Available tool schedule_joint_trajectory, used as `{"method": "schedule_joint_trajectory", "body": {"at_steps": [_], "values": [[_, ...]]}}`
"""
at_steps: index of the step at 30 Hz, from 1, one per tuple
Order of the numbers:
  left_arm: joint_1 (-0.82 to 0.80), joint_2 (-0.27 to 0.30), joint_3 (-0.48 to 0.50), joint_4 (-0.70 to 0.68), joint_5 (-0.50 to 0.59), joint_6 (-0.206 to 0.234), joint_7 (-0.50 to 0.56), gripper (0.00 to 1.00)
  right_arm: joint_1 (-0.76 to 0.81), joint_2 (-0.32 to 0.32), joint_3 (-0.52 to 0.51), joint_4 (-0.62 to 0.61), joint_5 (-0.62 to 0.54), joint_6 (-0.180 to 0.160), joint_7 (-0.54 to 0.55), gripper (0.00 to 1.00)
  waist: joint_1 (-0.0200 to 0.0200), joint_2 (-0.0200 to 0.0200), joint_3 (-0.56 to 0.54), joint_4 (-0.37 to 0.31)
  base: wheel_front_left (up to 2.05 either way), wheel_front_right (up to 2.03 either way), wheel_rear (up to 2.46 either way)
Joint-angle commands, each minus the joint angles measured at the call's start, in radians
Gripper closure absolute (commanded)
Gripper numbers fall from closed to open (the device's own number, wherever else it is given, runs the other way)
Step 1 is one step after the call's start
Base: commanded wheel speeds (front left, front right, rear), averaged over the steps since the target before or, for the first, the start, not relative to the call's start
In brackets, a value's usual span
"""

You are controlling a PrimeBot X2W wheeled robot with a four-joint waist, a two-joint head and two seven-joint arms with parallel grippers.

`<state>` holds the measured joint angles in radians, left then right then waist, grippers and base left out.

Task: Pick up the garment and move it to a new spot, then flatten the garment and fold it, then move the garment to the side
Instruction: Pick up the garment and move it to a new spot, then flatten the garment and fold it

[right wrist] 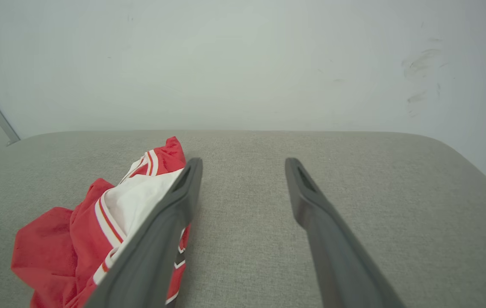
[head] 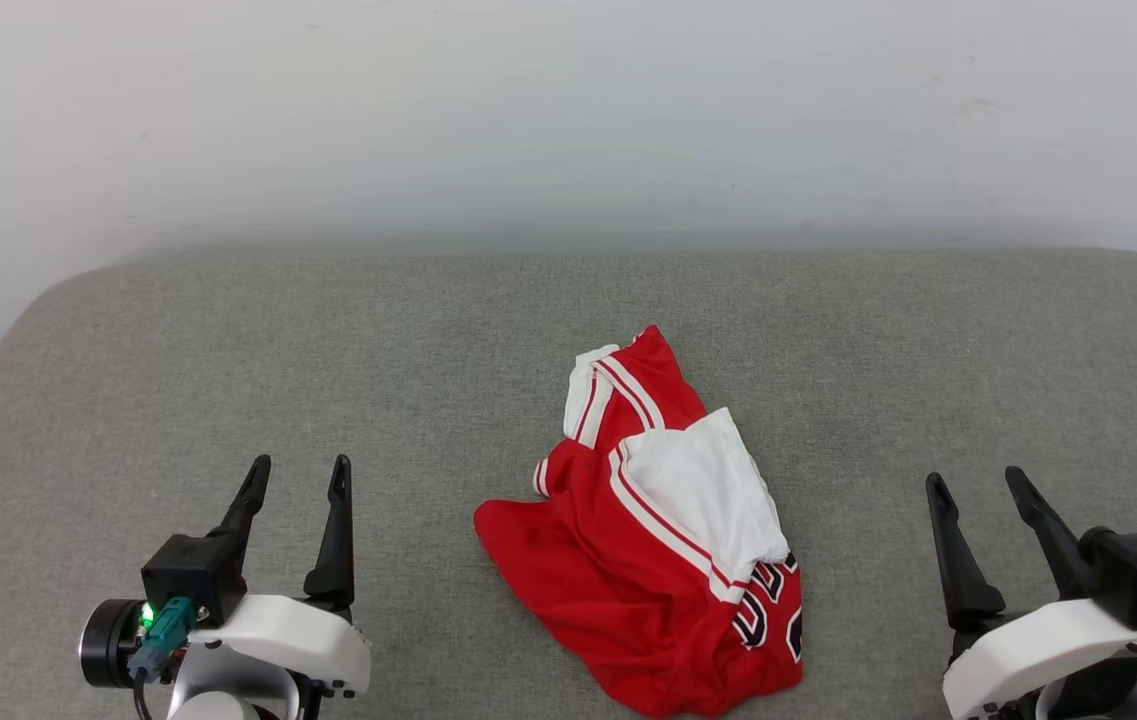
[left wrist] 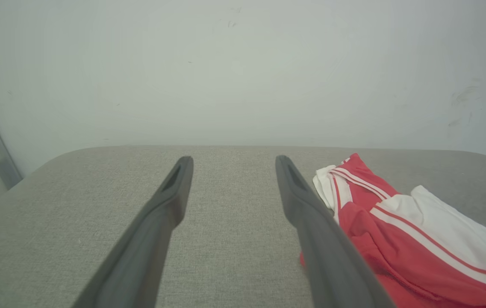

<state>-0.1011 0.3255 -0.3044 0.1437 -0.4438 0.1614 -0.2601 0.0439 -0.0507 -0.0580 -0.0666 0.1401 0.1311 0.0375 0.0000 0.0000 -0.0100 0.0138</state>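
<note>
Evidently waiting to lift it, the left tool (head: 300,462) and right tool (head: 973,478) hover released either side of the crumpled garment (head: 628,560) on the surface (head: 228,330).

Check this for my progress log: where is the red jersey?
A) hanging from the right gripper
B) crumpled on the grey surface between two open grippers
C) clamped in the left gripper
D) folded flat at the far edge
B: the garment lies bunched on the grey surface, with the left gripper and right gripper open, empty, either side.
</note>
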Motion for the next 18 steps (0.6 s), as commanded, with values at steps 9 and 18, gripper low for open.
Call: {"method": "schedule_joint_trajectory", "body": {"at_steps": [9,18], "values": [[-0.001,-0.01,-0.001,0.003,0.008,-0.012,-0.007,0.0,0.017,0.001,0.0,0.01,0.012,-0.001,0.024,0.0,0.0,0.0,0.001,0.003,0.0,0.0,0.0],[-0.048,-0.028,-0.014,-0.016,0.018,-0.038,-0.006,0.0,-0.063,0.001,-0.015,0.111,0.06,0.0,0.248,0.0,0.0,0.0,0.057,0.046,0.0,0.0,0.0]]}}
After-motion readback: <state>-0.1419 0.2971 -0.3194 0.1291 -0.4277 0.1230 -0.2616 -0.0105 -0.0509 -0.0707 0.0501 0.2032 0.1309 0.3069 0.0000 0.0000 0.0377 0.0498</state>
